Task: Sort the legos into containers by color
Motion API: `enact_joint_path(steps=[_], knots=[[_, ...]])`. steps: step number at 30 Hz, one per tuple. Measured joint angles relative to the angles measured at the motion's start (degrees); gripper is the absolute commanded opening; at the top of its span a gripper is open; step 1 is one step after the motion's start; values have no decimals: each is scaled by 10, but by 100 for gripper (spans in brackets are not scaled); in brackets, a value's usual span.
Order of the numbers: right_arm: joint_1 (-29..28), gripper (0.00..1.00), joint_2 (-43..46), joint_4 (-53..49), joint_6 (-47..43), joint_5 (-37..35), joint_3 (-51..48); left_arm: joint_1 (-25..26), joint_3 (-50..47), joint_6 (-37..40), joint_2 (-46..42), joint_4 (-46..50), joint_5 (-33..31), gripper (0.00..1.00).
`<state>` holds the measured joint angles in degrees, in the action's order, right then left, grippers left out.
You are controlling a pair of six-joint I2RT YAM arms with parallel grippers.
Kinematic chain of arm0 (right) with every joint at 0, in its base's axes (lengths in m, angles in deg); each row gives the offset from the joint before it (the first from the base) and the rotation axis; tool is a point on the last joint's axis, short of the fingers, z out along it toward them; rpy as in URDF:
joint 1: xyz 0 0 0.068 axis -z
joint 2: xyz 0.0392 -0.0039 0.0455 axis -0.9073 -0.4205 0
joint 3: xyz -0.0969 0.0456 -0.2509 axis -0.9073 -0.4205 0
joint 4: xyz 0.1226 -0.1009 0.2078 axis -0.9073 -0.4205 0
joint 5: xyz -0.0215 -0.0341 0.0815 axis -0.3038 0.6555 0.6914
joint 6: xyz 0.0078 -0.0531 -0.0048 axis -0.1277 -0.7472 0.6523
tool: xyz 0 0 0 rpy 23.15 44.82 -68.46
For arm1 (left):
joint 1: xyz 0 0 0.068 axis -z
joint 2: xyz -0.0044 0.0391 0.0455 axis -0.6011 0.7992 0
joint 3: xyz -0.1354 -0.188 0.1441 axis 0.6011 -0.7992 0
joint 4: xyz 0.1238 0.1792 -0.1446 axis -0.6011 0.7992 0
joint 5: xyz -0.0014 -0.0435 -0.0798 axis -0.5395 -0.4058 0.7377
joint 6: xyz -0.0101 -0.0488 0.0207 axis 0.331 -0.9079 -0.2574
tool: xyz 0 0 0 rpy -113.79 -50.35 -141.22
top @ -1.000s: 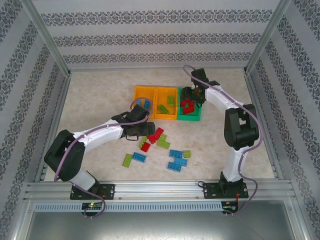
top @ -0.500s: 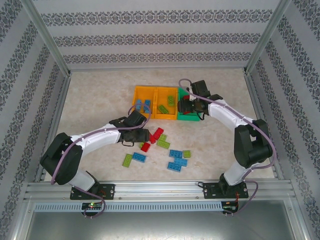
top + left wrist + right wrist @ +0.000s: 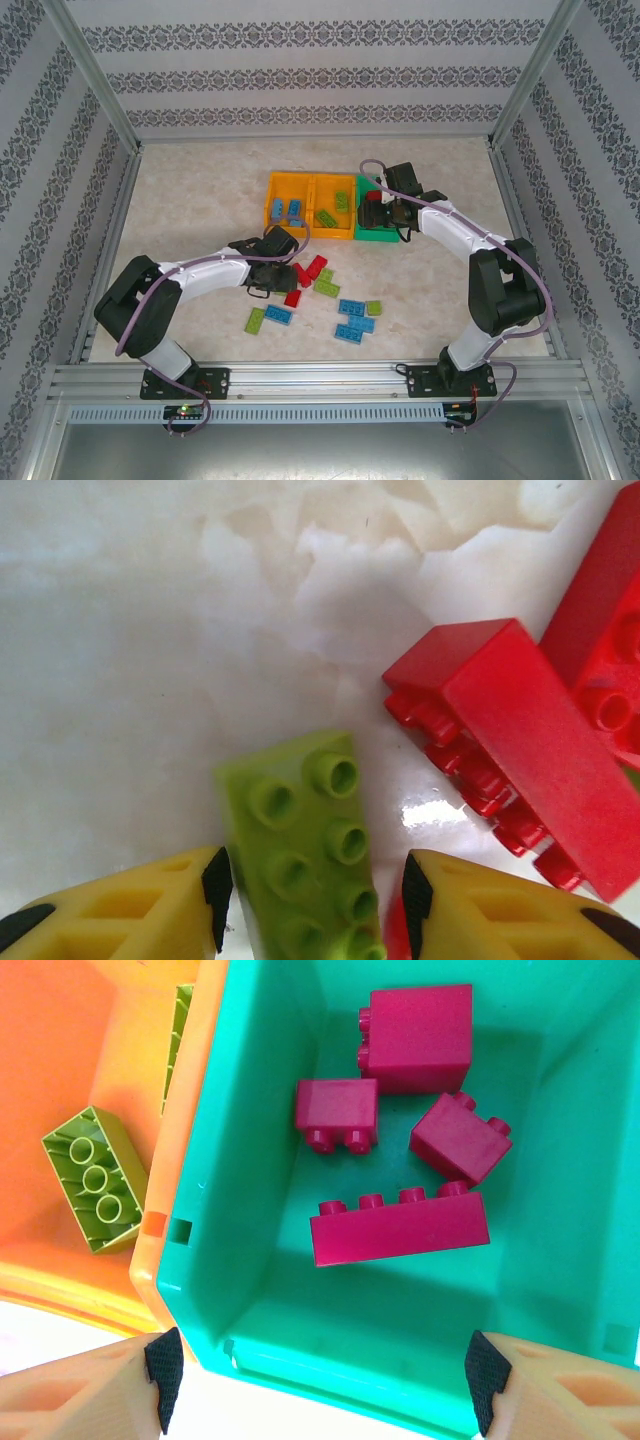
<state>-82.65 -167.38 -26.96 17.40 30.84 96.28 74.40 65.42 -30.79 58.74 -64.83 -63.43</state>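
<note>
My left gripper (image 3: 315,900) is low over the table with its yellow fingers on either side of a lime green lego (image 3: 300,830). The left pad is at the brick's edge, and a gap remains at the right pad. Red legos (image 3: 520,730) lie just beyond it. From above, this left gripper (image 3: 283,278) is at the loose pile. My right gripper (image 3: 320,1385) hangs open and holds nothing over the green container (image 3: 250,1160), which holds several red legos (image 3: 400,1225). From above, the right gripper (image 3: 383,210) is over that green container (image 3: 380,238).
Two orange containers stand left of the green one: the left (image 3: 272,190) holds blue legos, the middle (image 3: 318,183) lime ones (image 3: 92,1178). Loose blue legos (image 3: 352,310), a lime one (image 3: 256,320) and red ones (image 3: 315,267) lie on the table's middle. Patterned walls surround it.
The left gripper's jaws have narrowed around the lime lego and the arm has drawn slightly back. The right arm swung its elbow outward, and its gripper stays over the green container.
</note>
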Motion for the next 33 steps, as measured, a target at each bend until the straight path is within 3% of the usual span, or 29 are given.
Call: enact_joint_path(steps=[15,23,33], knots=[[9,78,17,-1,0,-8,-10,1,0,4,13,0,-12,50],[18,78,27,-1,0,-12,-15,1,23,-11,30,25,-24,35],[25,78,40,0,0,-15,-23,1,26,-26,30,28,-32,33]])
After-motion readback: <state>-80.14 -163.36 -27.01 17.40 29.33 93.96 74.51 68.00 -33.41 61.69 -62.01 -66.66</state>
